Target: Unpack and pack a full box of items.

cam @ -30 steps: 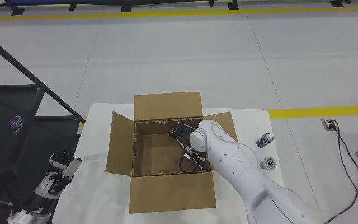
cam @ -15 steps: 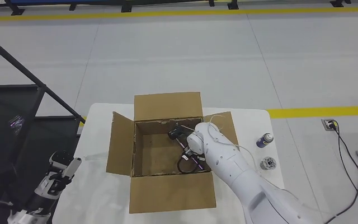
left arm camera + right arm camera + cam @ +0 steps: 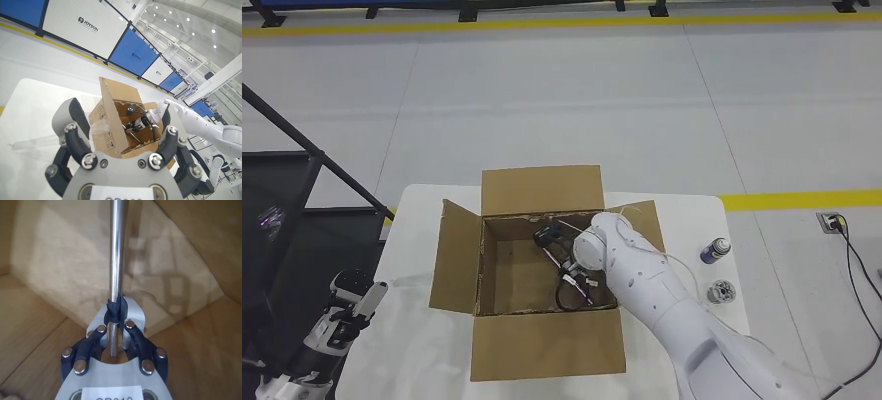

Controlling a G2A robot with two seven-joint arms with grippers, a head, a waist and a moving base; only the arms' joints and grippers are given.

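Pinching a steel rod (image 3: 116,256) at its black-taped band with the right jaws, deep inside the open cardboard box (image 3: 542,350) at mid-tabletop (image 3: 417,250). Carried a little toward the box's left wall over the last second, nudging the box slightly the same way. Probably working the rod free for lifting out, so unpacking is unfinished. Holding the left jaws spread and empty off the near left corner. Leaving the spray can (image 3: 715,250) upright by the right edge.

The white table (image 3: 422,215) bears an open cardboard box (image 3: 547,345), a small can (image 3: 714,250) and a round item (image 3: 723,292).
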